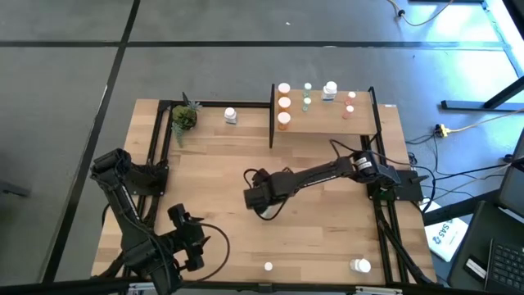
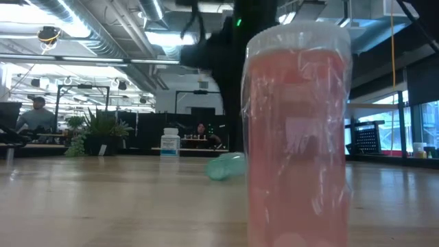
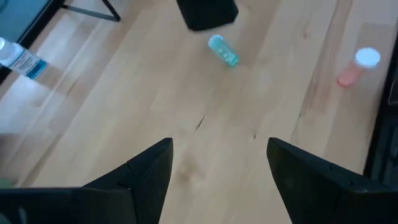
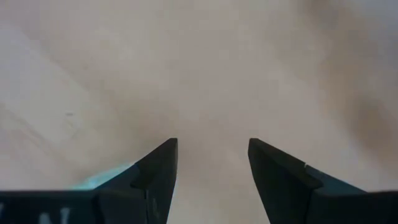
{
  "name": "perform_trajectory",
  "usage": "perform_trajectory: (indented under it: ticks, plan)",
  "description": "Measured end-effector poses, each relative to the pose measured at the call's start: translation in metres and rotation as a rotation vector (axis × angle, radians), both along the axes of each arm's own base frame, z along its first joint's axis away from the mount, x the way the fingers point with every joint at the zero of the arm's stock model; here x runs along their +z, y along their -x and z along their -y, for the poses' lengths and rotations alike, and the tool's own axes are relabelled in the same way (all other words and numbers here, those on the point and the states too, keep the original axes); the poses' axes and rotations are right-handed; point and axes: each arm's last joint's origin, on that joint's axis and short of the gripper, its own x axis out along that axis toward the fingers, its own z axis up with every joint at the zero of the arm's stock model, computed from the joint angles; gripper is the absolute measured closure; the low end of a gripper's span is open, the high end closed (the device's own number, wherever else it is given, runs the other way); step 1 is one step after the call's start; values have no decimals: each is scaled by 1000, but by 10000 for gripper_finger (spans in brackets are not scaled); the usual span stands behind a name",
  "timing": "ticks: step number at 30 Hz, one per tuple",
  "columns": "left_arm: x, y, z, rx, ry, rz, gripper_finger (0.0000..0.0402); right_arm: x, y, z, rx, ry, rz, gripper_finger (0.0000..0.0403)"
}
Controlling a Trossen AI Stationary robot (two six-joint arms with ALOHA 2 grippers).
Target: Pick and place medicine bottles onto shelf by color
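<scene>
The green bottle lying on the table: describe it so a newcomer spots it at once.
Start at the wooden table and find the right arm reaching toward its middle. Just beside the right claw lies a green bottle on its side. The other bottles in view stand upright; this one is tipped over.

I'm running this in what looks like a big open-plan office or lab: exposed ceiling ducts (image 2: 103, 31) and strip lights overhead, desks far behind the table. A seated person (image 2: 34, 116) and leafy plants (image 2: 103, 134) show far left, though that background is hazy.
</scene>
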Motion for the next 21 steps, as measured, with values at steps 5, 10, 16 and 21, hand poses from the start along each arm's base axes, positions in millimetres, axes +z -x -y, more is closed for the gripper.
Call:
perform_trajectory:
  ticks: [5,10,16,21]
  plan:
    - [1,-1,-1,60,25,62,147,43,13,-7,74,246,-64,202]
    - [1,-10,-8,155,65,110,147,80,23,-24,260,381,-84,202]
    - [1,-34,-25,259,99,135,147,112,31,-42,531,359,-96,202]
    - [0,-53,-40,335,151,139,147,131,33,-50,722,342,-93,202]
